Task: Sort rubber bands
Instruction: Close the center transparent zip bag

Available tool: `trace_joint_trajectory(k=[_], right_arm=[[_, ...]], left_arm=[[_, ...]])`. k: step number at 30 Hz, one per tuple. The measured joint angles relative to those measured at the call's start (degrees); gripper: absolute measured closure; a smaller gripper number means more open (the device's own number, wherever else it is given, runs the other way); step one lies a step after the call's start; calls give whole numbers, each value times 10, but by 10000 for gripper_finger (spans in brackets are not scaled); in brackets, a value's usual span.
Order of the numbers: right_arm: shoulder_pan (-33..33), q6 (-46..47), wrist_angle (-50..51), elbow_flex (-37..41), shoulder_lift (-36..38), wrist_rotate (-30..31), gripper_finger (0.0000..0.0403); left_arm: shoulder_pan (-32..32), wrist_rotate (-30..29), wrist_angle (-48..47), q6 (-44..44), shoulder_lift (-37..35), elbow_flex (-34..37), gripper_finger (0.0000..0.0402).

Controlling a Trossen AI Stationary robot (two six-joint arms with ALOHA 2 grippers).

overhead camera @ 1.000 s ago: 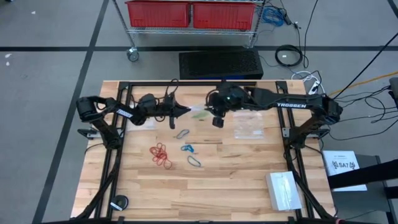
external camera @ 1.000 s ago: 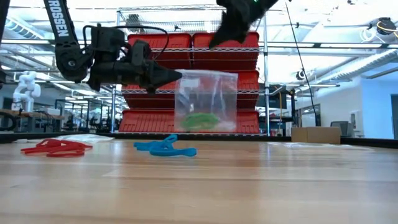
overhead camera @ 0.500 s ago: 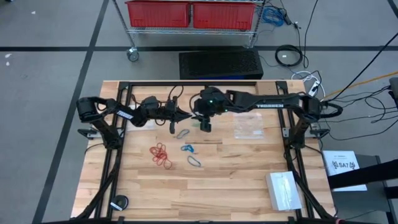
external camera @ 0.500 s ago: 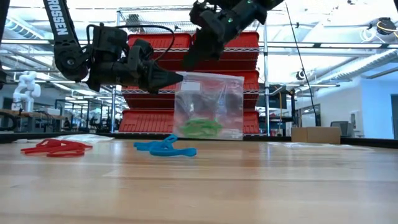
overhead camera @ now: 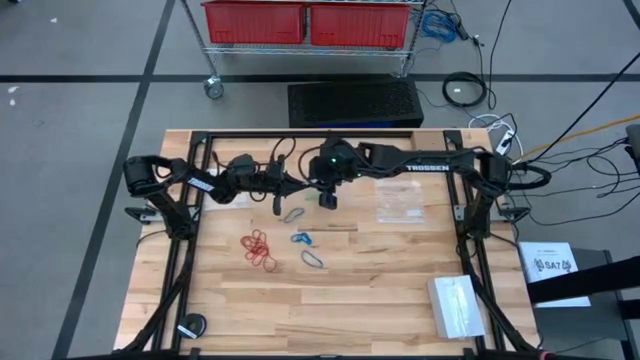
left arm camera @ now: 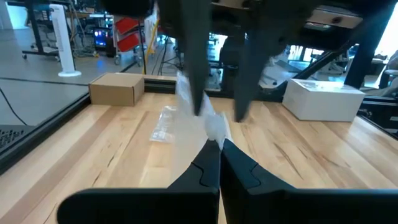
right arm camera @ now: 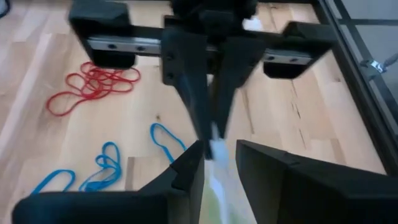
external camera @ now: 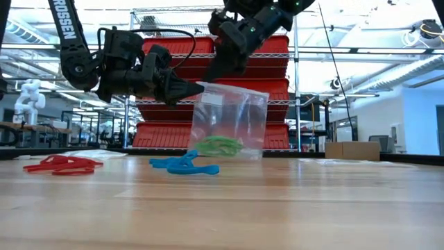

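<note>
A clear plastic bag point(external camera: 232, 111) hangs tilted over the far middle of the table, with green rubber bands point(external camera: 216, 146) in its bottom. My left gripper point(external camera: 199, 87) points level and is shut on the bag. My right gripper point(right arm camera: 217, 163) slants down from above, open, one finger on each side of the bag's top edge point(right arm camera: 215, 148), right beside the left fingertips point(right arm camera: 205, 93). Red rubber bands point(overhead camera: 258, 249) and blue rubber bands point(overhead camera: 301, 239) lie flat on the wood nearer the front. My left gripper pinches the bag's top corner point(left arm camera: 214, 128) between its two fingers, coming level from the table's left. The bag hangs below the fingers, tilted; whether its lower edge touches the table I cannot tell. My right gripper: I cannot tell whether its fingers touch the bag's top edge.
Another clear bag point(overhead camera: 400, 203) lies flat to the right of the grippers, and a white box sits near the front right corner. A black round object point(overhead camera: 190, 325) lies at the front left. Black frame rails point(overhead camera: 470, 250) run along the table's sides.
My right gripper has come down and toward the table's left, from well above the bag to its top edge beside my left gripper. The bag, hanging straight before, now hangs tilted, its bottom with the green bands swung toward the left.
</note>
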State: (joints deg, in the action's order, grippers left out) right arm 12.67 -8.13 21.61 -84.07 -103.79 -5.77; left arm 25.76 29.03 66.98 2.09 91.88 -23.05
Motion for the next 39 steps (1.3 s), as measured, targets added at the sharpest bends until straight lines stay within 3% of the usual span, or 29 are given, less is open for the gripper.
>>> trace_joint_trajectory(k=[12,16,22,39], right_arm=[[1,-13,4,0,-4,-5,284],[1,-14,5,0,-4,-5,308],[1,-15,12,0,-4,-6,391],[4,-2,159,0,47,29,395]], left_arm=[[0,10,-3,1,0,-9,401],[0,10,-6,1,0,-9,401],[0,10,-8,2,0,-9,401],[0,9,3,6,0,-10,401]])
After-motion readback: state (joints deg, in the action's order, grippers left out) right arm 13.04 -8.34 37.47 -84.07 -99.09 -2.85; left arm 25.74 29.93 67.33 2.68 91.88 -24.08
